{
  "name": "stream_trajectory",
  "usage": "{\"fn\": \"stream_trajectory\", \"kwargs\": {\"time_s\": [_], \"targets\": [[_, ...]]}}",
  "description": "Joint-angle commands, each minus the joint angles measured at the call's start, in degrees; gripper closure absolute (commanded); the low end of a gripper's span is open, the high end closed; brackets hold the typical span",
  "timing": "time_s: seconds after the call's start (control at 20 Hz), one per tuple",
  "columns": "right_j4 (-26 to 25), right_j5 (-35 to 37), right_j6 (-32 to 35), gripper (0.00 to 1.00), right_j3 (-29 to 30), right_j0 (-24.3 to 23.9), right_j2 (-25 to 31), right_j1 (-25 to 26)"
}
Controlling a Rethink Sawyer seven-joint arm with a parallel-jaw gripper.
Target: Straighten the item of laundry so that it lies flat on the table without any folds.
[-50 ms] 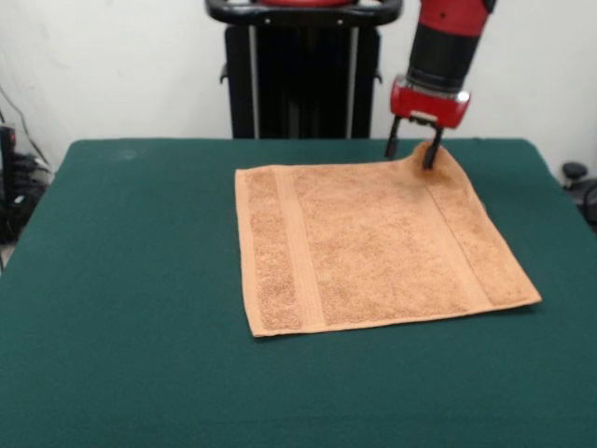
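Observation:
The item of laundry (373,243) is an orange-tan terry towel spread out near the middle of the dark green table (121,280). It lies almost flat, with woven bands running near its left and right edges. Its far right corner rises in a small peak off the cloth. My gripper (411,149) hangs right over that corner with its two dark fingers (393,140) spread apart. The raised corner touches the right finger, and nothing is pinched between the two.
A black pedestal (298,75) stands behind the table's far edge. Green felt shows on every side of the towel, widest at the left and front. Dark gear sits off the table's left edge (11,187) and right edge (574,177).

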Motion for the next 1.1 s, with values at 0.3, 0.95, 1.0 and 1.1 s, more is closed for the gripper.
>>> {"fn": "stream_trajectory", "kwargs": {"time_s": [0.3,0.95,1.0,1.1], "targets": [[10.1,1.9,15.0,0.0,3.0,6.3,3.4,-2.5],[7.7,-5.8,10.9,0.0,-1.0,1.5,5.2,6.3],[7.9,-5.7,10.7,0.0,-1.5,1.7,4.9,6.6],[8.3,-5.7,10.4,0.0,-2.1,2.0,4.6,7.1]]}}
